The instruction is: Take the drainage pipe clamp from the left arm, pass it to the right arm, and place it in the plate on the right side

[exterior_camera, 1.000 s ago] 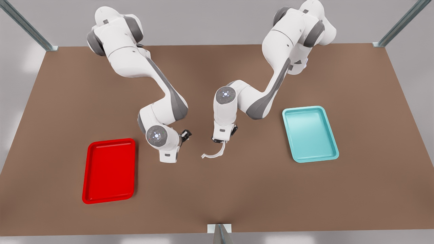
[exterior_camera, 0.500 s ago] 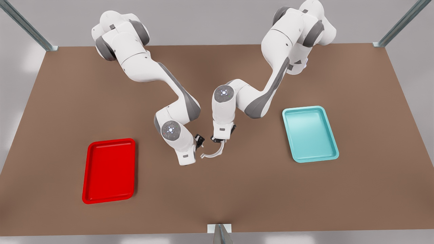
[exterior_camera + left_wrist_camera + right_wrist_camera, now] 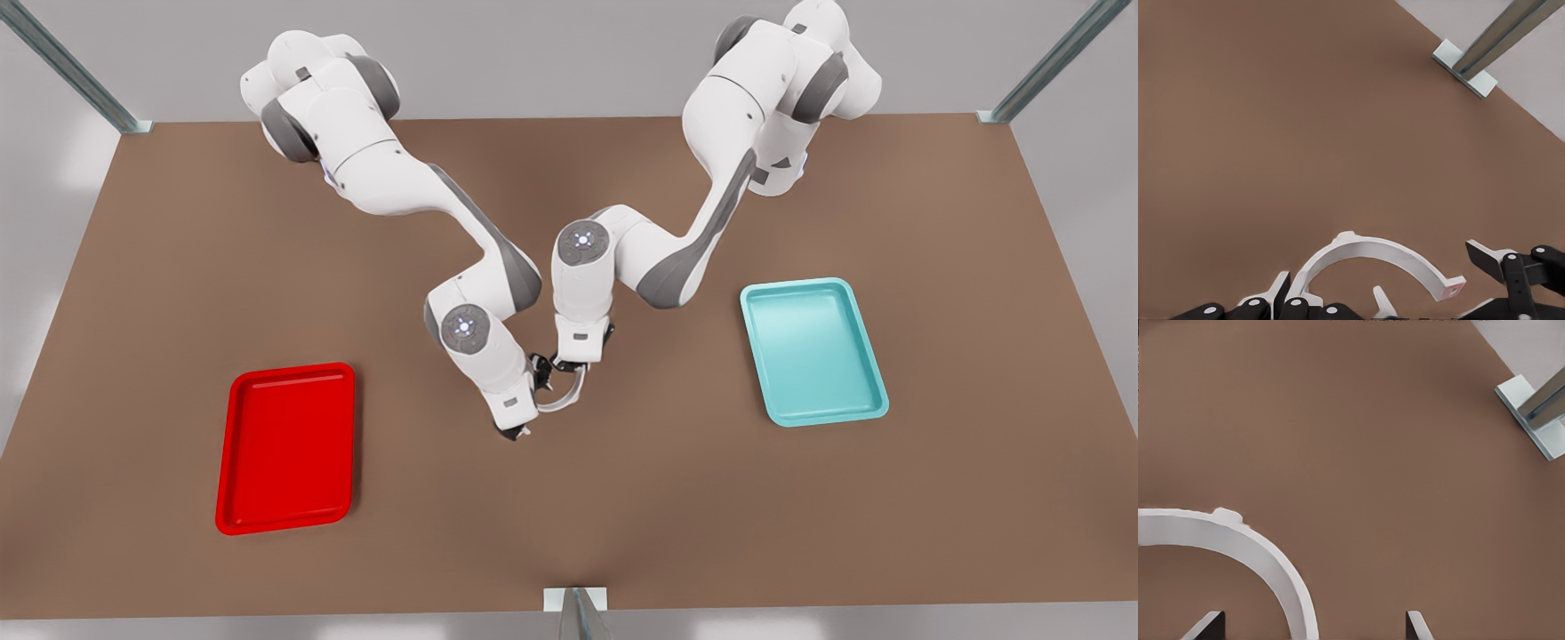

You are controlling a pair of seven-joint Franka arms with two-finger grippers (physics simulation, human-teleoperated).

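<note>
Bench (image 3: 622,516): brown, both arms meet over its middle.
Left arm (image 3: 711,204) comes in from the front view's right, right arm (image 3: 400,187) from the front view's left.
Plate (image 3: 286,449), red, flat on the bench at the front view's left, well apart from both grippers. A teal tray (image 3: 813,351) sits at the front view's right.
Drainage pipe clamp (image 3: 562,404) is in the air between the two wrists, above bare bench and in neither tray.
Left gripper (image 3: 573,366): fingers clenched on one end of the clamp, and the arc (image 3: 1385,250) curves away from it toward the other gripper.
Right gripper (image 3: 524,422): fingers released, spread wide. In the right wrist view the clamp's arc (image 3: 1265,550) passes between the two fingers (image 3: 1211,623) with a gap on either side, so no contact there.
</note>
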